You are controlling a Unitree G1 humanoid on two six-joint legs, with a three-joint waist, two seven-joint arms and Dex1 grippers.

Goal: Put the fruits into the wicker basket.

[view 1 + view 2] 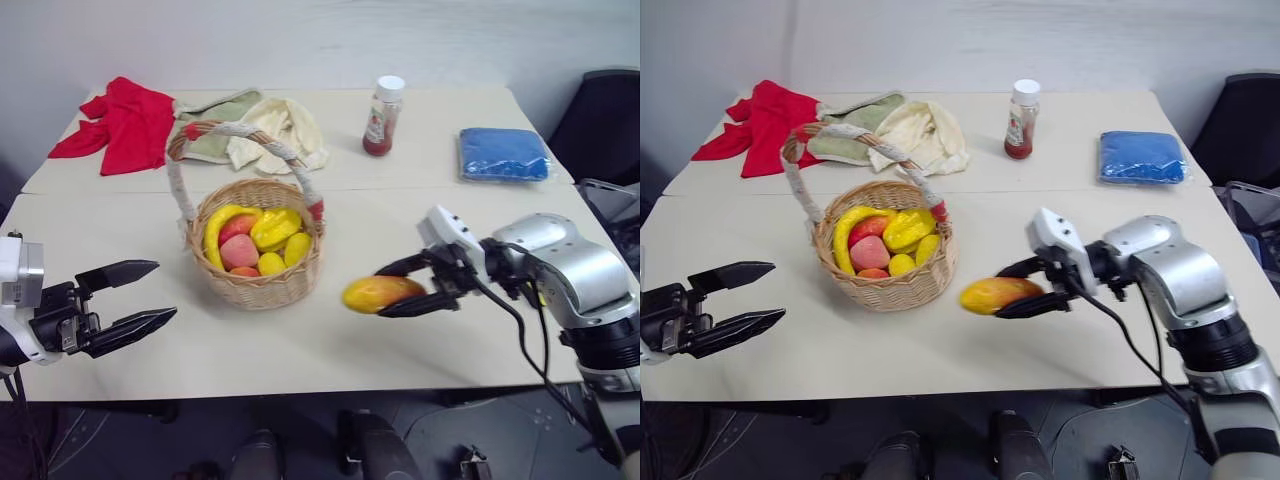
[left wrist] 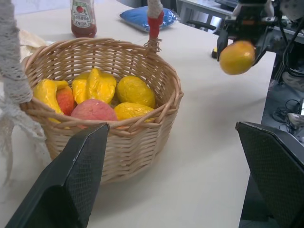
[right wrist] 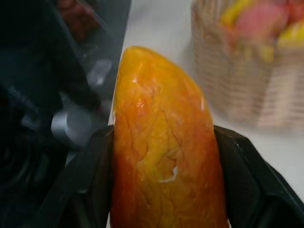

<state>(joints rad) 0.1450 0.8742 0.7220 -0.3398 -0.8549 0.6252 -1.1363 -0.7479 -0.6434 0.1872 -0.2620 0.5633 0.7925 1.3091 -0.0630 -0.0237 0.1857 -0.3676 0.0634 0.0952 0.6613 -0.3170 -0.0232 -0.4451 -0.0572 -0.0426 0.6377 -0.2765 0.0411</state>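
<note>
My right gripper (image 1: 402,285) is shut on an orange-yellow mango (image 1: 381,293), held above the table just right of the wicker basket (image 1: 258,284). The mango (image 3: 164,152) sits squeezed between both black fingers in the right wrist view. The basket holds a pink-red peach (image 1: 239,251) among a banana and several yellow fruits. Its corded handle (image 1: 235,131) arches over it. My left gripper (image 1: 140,297) hangs open and empty above the table's front left part, pointing toward the basket (image 2: 133,137).
A ketchup bottle (image 1: 383,117) and a folded blue cloth (image 1: 503,154) lie at the back right. A red cloth (image 1: 122,123) and pale cloths (image 1: 270,130) lie behind the basket. Bare table (image 1: 400,350) stretches in front of the basket.
</note>
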